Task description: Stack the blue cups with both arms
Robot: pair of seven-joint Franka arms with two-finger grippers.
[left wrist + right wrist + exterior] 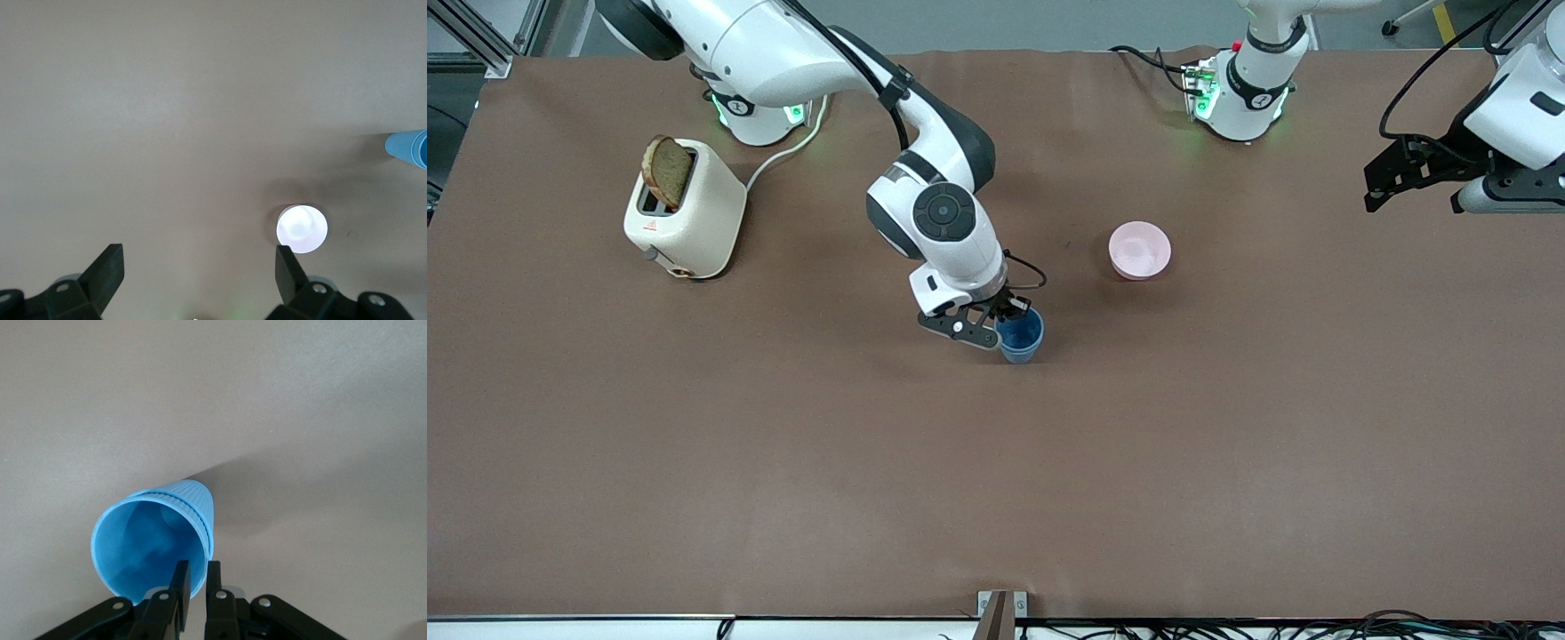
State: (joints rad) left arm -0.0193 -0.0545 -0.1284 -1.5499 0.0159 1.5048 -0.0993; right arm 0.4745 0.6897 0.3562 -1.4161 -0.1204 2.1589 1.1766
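Observation:
One blue cup shape (1020, 336) stands near the middle of the table. In the right wrist view (157, 537) a second rim line shows just below its lip, so it looks like two cups nested. My right gripper (1009, 313) is just opening at the cup's rim (197, 577), one finger inside and one outside. My left gripper (1376, 185) is open and empty, held high over the left arm's end of the table (199, 260). The left wrist view shows the blue cup (408, 148) at its edge.
A pink bowl (1139, 250) (302, 229) sits on the table beside the cup, farther from the front camera, toward the left arm's end. A cream toaster (689, 213) holding a bread slice (667, 172) stands near the right arm's base, its cord trailing.

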